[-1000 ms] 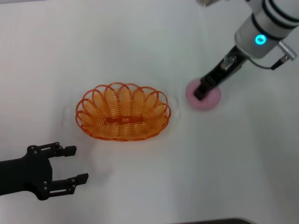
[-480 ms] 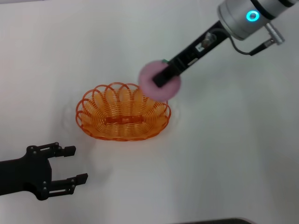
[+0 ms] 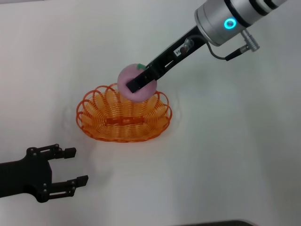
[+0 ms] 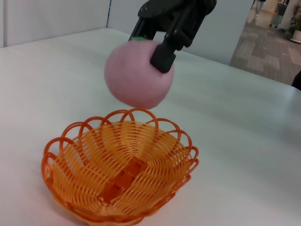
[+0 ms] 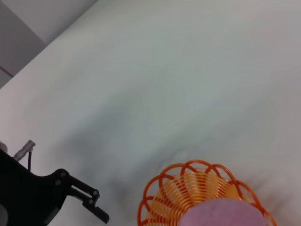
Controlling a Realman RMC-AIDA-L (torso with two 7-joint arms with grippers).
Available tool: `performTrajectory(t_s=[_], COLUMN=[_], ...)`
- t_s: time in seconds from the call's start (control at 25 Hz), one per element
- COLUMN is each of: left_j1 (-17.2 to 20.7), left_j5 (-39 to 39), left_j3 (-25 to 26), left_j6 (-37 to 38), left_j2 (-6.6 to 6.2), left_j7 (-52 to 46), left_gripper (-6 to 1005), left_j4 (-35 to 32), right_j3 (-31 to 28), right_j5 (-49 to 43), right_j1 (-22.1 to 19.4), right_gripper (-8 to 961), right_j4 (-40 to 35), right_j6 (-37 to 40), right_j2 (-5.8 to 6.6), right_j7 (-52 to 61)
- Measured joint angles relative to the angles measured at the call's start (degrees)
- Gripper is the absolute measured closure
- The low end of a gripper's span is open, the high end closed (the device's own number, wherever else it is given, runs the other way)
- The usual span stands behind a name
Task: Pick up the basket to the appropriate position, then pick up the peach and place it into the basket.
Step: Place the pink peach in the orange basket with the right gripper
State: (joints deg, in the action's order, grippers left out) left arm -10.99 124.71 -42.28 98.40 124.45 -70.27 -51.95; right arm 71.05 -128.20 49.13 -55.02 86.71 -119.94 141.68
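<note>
Since a second ago the right claw [image 3: 139, 80] lifted the peach [image 3: 136, 84] off the table [image 3: 235, 155]; pinching it above the basket [image 3: 123, 120]. Left claw [image 3: 70, 165] spread, parked nearby.

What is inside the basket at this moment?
Nothing lies in the basket; its ribbed floor shows bare. The peach hangs above its far rim, held by the right gripper. The left gripper sits open on the table nearby.

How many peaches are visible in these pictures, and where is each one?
1. The peach is held in the air by the right gripper, above the far rim of the basket, not yet inside it. No other peach shows in any view.
</note>
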Motion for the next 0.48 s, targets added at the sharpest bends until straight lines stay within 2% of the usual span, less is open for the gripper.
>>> performTrajectory(t_s=[0.04,0.16,0.4,0.48], left_j1=[0.0,0.0,0.0,0.0], left_j5=[0.0,0.0,0.0,0.0], left_j3=[0.0,0.0,0.0,0.0], left_j6=[0.02,0.13,0.31,0.4], left_j2=[0.0,0.0,0.0,0.0], left_j7=[-0.02,-0.34,-0.75,-0.75], left_gripper=[238,238,237,237], left_j4=[-0.03,-0.15,-0.25,-0.25], right_j3=[0.01,0.01,-0.41,-0.74], right_j5=[0.03,0.1,2.69,3.49], right_j1=[0.15,0.12,-1.44,-2.13], right_gripper=[589,343,114,91], right_j4=[0.39,0.75,0.99,1.11], right_j6=[-0.21,-0.55,-1.2,-1.46], right_j2=[0.02,0.02,0.11,0.16], right_j7=[-0.21,-0.7,-3.12,-4.35])
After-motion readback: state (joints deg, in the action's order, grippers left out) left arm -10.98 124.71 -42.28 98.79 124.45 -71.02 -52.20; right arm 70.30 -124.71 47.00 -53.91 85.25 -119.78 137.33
